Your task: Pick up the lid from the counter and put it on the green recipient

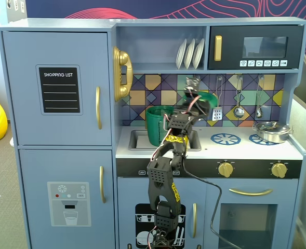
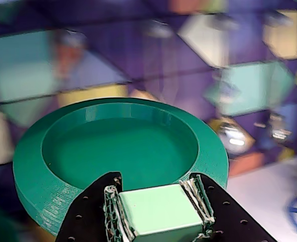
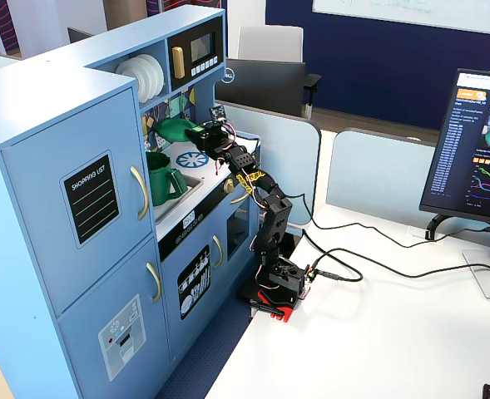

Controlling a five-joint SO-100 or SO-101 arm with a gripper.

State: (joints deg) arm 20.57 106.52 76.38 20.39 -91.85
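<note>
one lid, one green pot, three plates

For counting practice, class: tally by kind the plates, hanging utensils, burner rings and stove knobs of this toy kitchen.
White plates: 3
Hanging utensils: 4
Blue burner rings: 2
Gold knobs: 2
Total: 11

A white toy-kitchen counter holds a recessed sink at its left in a fixed view, with a tall green pot standing in it. Right of the sink are two blue burner rings; a silver pan sits on the far-right one.
</note>
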